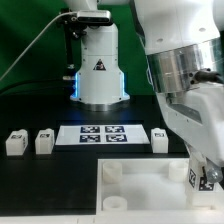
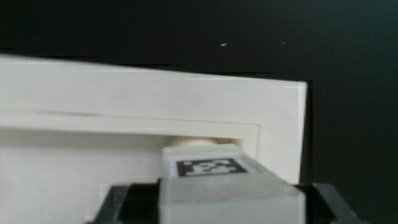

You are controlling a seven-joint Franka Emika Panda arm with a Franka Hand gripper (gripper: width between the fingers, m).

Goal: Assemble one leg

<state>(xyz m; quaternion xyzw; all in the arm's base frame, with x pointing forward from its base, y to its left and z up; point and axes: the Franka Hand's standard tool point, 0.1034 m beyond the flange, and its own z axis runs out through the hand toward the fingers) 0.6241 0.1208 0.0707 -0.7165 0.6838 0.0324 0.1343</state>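
Note:
My gripper [image 1: 204, 178] is shut on a leg [image 2: 217, 175], a small white block with a black-and-white marker tag. In the wrist view the leg stands between the two dark fingers [image 2: 134, 203], its tip at a round corner socket [image 2: 199, 142] of the large white tabletop [image 2: 107, 140]. In the exterior view the held leg [image 1: 205, 178] is at the tabletop's [image 1: 140, 195] corner on the exterior view's right, partly hidden by the arm. Three more legs stand behind: two [image 1: 15, 142] [image 1: 44, 141] on the exterior view's left, one [image 1: 159, 138] right of the marker board.
The marker board [image 1: 103, 134] lies flat on the black table behind the tabletop. The robot's white base [image 1: 100, 75] stands at the back. A cable runs across the back of the exterior view's left.

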